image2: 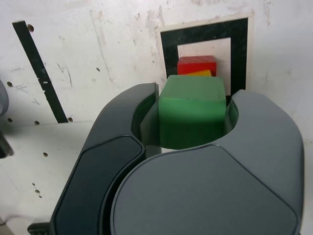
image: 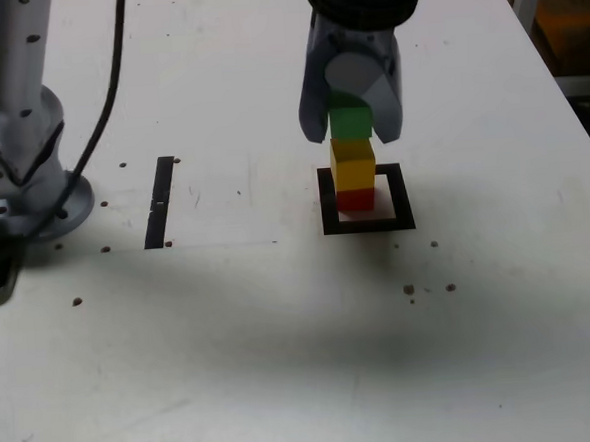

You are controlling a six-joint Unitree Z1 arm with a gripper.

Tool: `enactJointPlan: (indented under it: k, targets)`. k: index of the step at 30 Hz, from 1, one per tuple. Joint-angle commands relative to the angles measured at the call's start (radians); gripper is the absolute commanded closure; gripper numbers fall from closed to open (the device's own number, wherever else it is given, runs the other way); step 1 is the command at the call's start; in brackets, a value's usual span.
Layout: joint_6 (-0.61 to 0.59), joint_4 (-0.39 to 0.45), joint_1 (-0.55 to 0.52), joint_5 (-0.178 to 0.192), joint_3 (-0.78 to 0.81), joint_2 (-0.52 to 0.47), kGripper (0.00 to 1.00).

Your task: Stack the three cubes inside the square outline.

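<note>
A red cube (image: 355, 199) sits inside the black square outline (image: 367, 226), and a yellow cube (image: 353, 163) rests on top of it. The green cube (image: 350, 120) is just above the stack, not yet touching the yellow one. My gripper (image: 352, 135) comes down from above with its jaws on either side of the green cube, shut on it. In the wrist view the green cube (image2: 192, 115) fills the gap between the jaws of my gripper (image2: 193, 93). Beyond it, slivers of the yellow cube (image2: 204, 73) and red cube (image2: 195, 64) show inside the outline (image2: 168, 49).
A thin black strip (image: 160, 201) lies on the white table at the exterior view's left. The arm's base (image: 21, 158) and a black cable (image: 107, 92) stand farther left. Small dark specks (image: 409, 290) dot the table. The table's edge runs along the exterior view's right.
</note>
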Motion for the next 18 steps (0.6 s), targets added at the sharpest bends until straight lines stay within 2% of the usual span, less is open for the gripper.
enactJointPlan:
  k: [1, 9, 14, 18]
  targets:
    - [0.004, -0.003, 0.000, -0.006, -0.001, 0.008, 0.76]
    - [0.014, -0.009, 0.000, -0.028, 0.004, 0.023, 0.71]
    - [0.017, -0.010, 0.000, -0.033, 0.010, 0.024, 0.58]
    - [0.021, -0.008, 0.001, -0.033, 0.012, 0.024, 0.44]
